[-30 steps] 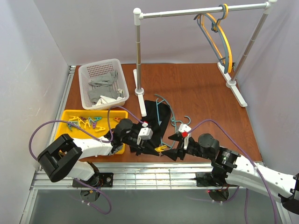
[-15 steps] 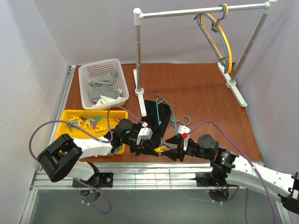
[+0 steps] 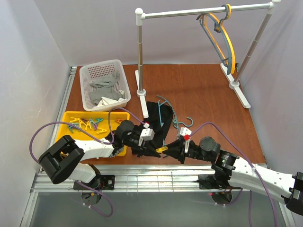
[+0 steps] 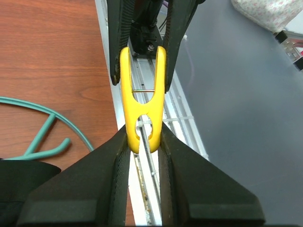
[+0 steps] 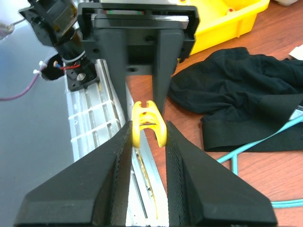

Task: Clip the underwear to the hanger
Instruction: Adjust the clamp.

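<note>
A yellow clothespin (image 3: 162,150) hangs over the table's near edge, between my two grippers. My left gripper (image 4: 143,130) is shut on one end of it. My right gripper (image 5: 148,127) is shut on the other, forked end, both fingers pressing its sides. In the top view the left gripper (image 3: 154,150) and right gripper (image 3: 170,150) face each other tip to tip. The black underwear (image 3: 152,112) lies crumpled just behind them, with the teal hanger (image 3: 164,115) lying partly over it, hook to the right. The right wrist view shows the underwear (image 5: 236,80) and a bit of hanger (image 5: 255,142) to the right.
A yellow tray (image 3: 72,115) of coloured clothespins sits at the left. Behind it stands a white basket (image 3: 86,72) with grey cloths. A white rail (image 3: 189,12) at the back carries a yellow hanger (image 3: 218,45) and a grey-blue one. A metal grille (image 3: 156,178) runs along the near edge.
My right gripper has slid a little to the left and closed from wide open onto the clothespin. The left arm has stayed in place, still holding the pin.
</note>
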### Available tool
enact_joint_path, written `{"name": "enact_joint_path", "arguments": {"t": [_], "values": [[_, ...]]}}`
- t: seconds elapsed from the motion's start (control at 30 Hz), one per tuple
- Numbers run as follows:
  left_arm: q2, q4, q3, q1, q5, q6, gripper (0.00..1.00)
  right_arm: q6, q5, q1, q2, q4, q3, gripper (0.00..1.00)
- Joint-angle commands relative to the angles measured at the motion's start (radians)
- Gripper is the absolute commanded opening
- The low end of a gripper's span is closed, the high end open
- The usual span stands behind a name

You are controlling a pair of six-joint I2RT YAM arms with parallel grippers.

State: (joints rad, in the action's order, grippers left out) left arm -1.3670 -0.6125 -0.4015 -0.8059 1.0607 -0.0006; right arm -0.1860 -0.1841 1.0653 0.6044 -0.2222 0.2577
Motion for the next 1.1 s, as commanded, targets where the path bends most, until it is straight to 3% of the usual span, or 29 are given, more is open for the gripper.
{"name": "enact_joint_path", "arguments": {"t": [0.0,0.07,0.1,0.13,0.23,0.4,0.5,0.7,0.8,0.93,1.07], "values": [[0.014,-0.021,0.003,-0.015,0.009,0.008,0.3,-0.021,0.121,-0.007,0.008,-0.074,-0.021,0.12],[0.017,-0.023,0.007,-0.015,-0.011,-0.021,0.39,-0.027,0.172,-0.007,0.006,-0.074,-0.026,0.1],[0.025,-0.023,0.01,-0.015,-0.021,-0.022,0.53,-0.036,0.179,-0.007,0.005,-0.072,-0.028,0.1],[0.028,-0.021,0.012,-0.015,-0.042,-0.022,0.58,-0.043,0.223,-0.007,0.005,-0.072,-0.029,0.1],[0.04,-0.02,0.02,-0.013,-0.102,-0.027,0.61,-0.058,0.279,-0.007,-0.012,-0.071,-0.034,0.09],[0.048,-0.021,0.033,0.005,-0.208,-0.059,0.64,-0.07,0.356,-0.008,-0.043,-0.049,-0.031,0.08],[0.042,-0.015,0.035,0.026,-0.345,-0.09,0.64,-0.079,0.388,-0.01,-0.035,-0.04,-0.018,0.08],[0.051,-0.047,0.072,0.085,-0.548,-0.188,0.63,-0.119,0.446,-0.047,0.105,-0.028,0.015,0.08],[0.039,-0.008,0.058,0.088,-0.643,-0.206,0.61,-0.147,0.394,-0.106,0.155,-0.045,0.014,0.07],[-0.009,-0.035,0.058,0.088,-0.654,-0.246,0.57,-0.191,0.197,-0.27,0.193,-0.127,-0.037,0.07],[-0.063,-0.059,0.056,0.088,-0.67,-0.285,0.52,-0.207,0.097,-0.324,0.221,-0.192,-0.071,0.06]]}}
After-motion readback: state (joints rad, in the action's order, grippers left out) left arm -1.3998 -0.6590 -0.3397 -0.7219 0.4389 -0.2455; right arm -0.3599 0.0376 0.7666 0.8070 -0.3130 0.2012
